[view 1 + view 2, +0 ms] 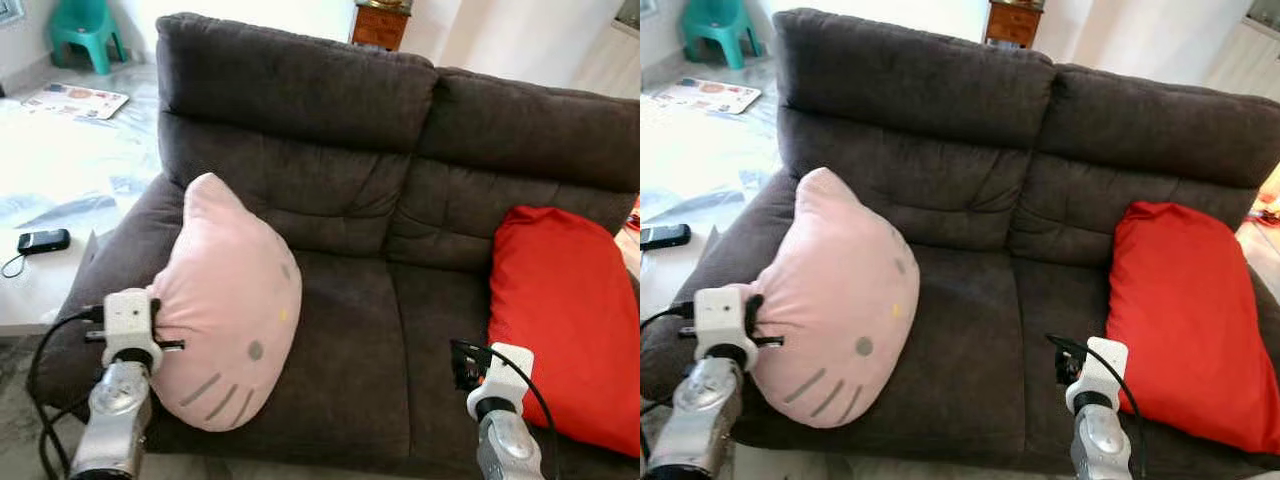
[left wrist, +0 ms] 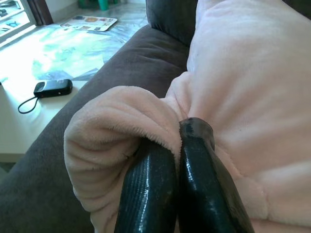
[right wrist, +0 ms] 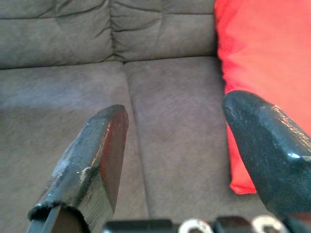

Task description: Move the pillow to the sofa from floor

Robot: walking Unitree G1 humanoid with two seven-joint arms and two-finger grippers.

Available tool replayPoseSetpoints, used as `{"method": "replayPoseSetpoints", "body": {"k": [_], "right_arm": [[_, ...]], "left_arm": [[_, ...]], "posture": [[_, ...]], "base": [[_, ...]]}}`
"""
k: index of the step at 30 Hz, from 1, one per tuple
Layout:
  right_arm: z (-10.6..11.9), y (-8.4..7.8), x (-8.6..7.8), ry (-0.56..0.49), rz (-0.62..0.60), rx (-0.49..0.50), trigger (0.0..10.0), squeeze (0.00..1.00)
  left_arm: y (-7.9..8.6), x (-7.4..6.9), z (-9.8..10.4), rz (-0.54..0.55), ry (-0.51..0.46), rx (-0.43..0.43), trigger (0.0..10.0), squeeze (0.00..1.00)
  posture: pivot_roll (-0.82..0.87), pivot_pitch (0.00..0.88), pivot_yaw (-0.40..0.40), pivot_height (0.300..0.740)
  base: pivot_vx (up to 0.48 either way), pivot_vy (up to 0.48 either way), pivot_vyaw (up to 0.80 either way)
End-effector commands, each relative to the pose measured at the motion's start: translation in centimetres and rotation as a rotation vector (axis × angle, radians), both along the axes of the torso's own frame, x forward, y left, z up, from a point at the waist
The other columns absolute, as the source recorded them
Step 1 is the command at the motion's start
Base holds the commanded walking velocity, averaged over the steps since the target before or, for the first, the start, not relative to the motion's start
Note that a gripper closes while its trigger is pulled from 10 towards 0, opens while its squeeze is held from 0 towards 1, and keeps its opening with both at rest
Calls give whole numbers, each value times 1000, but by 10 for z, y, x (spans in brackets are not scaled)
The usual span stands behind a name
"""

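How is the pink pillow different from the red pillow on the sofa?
The pink pillow is rounded with a cartoon face; the red pillow is plain and oblong. The pink one is pinched by the left gripper at the sofa's left end; the red one leans free at the right. Both are on the seat.

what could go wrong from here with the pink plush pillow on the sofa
1. The left gripper is shut on just a fold at the edge of the pink plush cat-face pillow, so pulling away unopened may drag it along.
2. The pillow sits near the front of the dark grey fabric sofa seat and might tip floorward once released.
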State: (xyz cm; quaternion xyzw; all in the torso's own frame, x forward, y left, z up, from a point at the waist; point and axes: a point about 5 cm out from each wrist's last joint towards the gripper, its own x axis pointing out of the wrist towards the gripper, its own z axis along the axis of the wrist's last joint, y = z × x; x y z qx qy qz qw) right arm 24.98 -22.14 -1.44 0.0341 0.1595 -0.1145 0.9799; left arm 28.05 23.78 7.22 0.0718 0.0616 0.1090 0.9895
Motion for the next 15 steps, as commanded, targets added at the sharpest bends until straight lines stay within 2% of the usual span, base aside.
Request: {"method": "replayPoseSetpoints", "body": {"k": [1,7,8,9,10,15], "right_arm": [[-4,-6,-5,23,-27,10,10000,0],[-12,-7,-14,66,-34,26,10000,0],[-13,-7,-16,72,-35,29,10000,0],[-14,-7,-16,76,-35,31,10000,0],[-15,-7,-17,81,-34,31,10000,0],[-17,-6,-20,92,-29,32,10000,0]], "left_arm": [[-3,-2,-8,7,13,0,10000,0],[1,-5,-14,40,8,-3,10000,0],[1,-6,-14,45,7,-8,10000,161],[2,-6,-15,49,6,-12,10000,161],[2,-6,-15,51,4,-12,10000,1000],[2,-5,-15,54,-5,-8,10000,1000]], "posture": [[151,0,-156,740],[144,0,-149,740],[142,0,-149,740],[142,0,-149,740],[141,0,-149,740],[142,0,-149,740]], "base": [[0,0,0],[0,0,0],[0,0,0],[0,0,0],[0,0,0],[0,0,0]]}}
